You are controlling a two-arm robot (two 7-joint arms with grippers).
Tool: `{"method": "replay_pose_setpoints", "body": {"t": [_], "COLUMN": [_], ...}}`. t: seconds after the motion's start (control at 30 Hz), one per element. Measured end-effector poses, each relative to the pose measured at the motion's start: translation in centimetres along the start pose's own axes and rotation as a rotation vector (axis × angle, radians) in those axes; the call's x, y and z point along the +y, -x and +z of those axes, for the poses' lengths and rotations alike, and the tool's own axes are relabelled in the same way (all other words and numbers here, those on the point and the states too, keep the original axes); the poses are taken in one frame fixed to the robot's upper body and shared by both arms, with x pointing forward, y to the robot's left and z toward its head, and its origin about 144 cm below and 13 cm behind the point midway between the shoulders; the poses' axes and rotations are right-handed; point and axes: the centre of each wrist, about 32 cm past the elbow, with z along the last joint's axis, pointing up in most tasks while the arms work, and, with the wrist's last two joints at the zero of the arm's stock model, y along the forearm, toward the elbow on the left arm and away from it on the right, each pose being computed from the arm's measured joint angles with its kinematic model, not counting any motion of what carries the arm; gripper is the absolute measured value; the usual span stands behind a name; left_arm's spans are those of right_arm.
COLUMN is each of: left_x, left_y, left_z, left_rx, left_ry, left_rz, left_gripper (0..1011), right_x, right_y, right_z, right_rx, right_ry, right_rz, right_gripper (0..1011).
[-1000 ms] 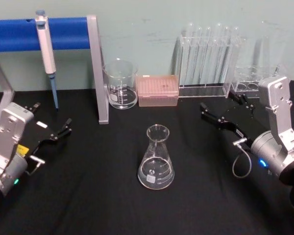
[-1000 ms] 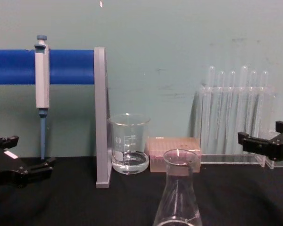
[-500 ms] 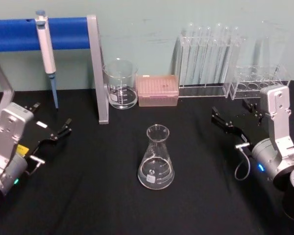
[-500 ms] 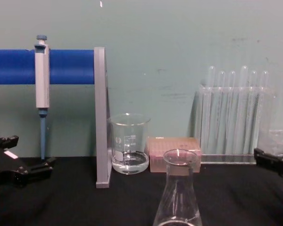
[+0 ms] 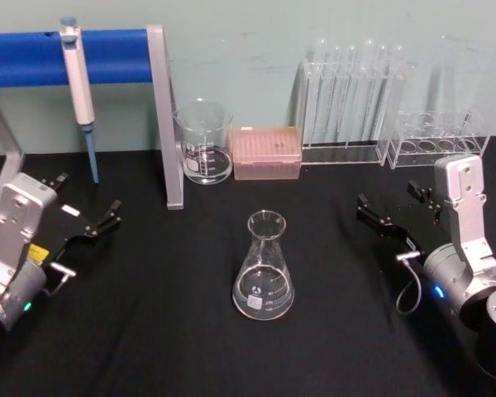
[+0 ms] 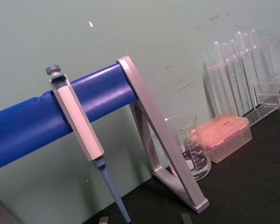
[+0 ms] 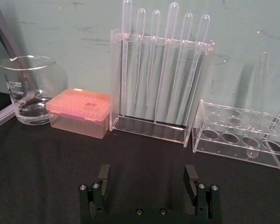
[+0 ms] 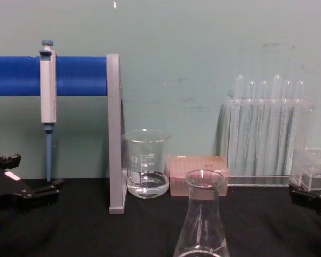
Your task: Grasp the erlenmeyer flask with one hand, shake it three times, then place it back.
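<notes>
1. The erlenmeyer flask (image 5: 264,269) stands upright near the middle of the black surface (image 5: 165,347), a bit toward the front edge. Nothing touches it. It looks partly filled with clear liquid (the glass is hard to read).
2. The right end effector (image 5: 397,208) sits toward the right edge of the surface, well apart from the flask. Its two fingers are spread wide with nothing between them, as the right wrist view shows (image 7: 147,179).
3. The left end effector (image 5: 87,207) sits by the left edge, also far from the flask. Its fingers are apart and hold nothing. This arm looks parked.
4. Along the back edge stand a beaker (image 5: 204,142) with a little water, a pink tip box (image 5: 266,152), a rack of test tubes and a small tube rack (image 5: 434,136). A pipette (image 5: 78,83) hangs on a blue bar stand (image 5: 107,56) at the back left.
5. I think the flask is not being grabbed right now. To grab it, an end effector must reach to the flask's thin neck and close gently, because smooth glass can slip or tip.
</notes>
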Motion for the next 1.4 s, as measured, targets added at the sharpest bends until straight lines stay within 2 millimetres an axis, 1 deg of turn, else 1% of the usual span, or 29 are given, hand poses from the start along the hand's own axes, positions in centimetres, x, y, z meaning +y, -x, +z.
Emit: {"method": "replay_pose_setpoints", "body": {"t": [1.4], "left_x": [0.0], "left_y": [0.0], "left_z": [0.0], "left_rx": [0.0], "left_ry": [0.0], "left_rz": [0.0], "left_gripper": [1001], "right_x": [0.02], "right_y": [0.04], "right_z": [0.0], "right_rx": [-0.002], "right_ry": [-0.002], "right_rz": [0.0], "right_gripper": [1003]}}
